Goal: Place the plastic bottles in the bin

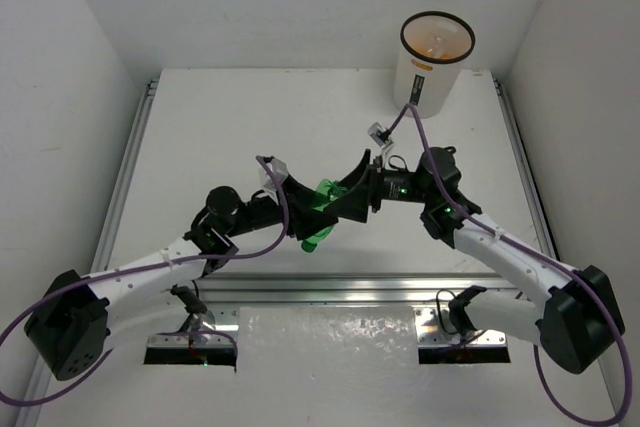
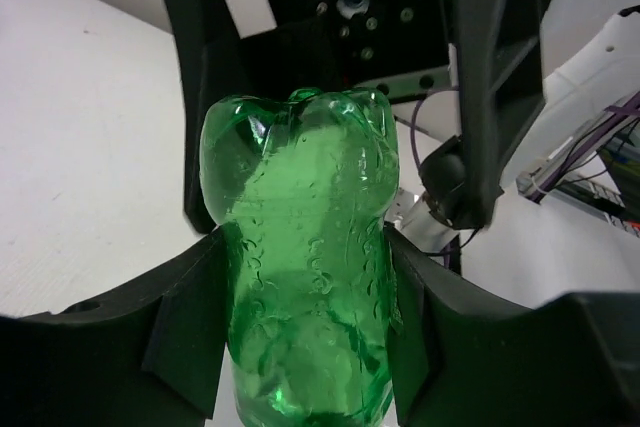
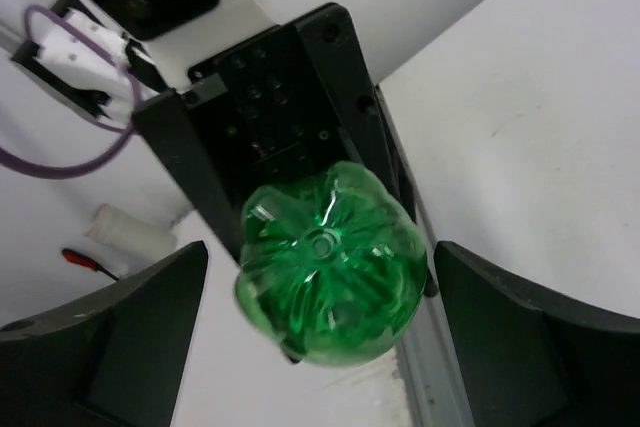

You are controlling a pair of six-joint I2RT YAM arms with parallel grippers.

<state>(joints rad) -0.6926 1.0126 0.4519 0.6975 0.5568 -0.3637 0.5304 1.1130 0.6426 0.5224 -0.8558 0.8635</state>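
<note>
A green plastic bottle [image 1: 318,215] hangs in the air over the middle of the table. My left gripper [image 1: 300,212] is shut on it; in the left wrist view both black fingers [image 2: 190,327] press the sides of the bottle [image 2: 300,247]. My right gripper [image 1: 347,197] faces it from the other end and is open. In the right wrist view the bottle's ribbed base [image 3: 330,262] sits between the wide-spread fingers [image 3: 110,337] without touching them. The bin [image 1: 425,82], white with a black rim, stands at the far right, with orange shapes inside.
White walls close in the table on three sides. A metal rail [image 1: 330,287] runs along the near edge by the arm bases. Purple cables [image 1: 415,127] loop off both wrists. A small white cylinder [image 3: 125,232] and a red-handled tool [image 3: 85,259] lie beyond the left gripper.
</note>
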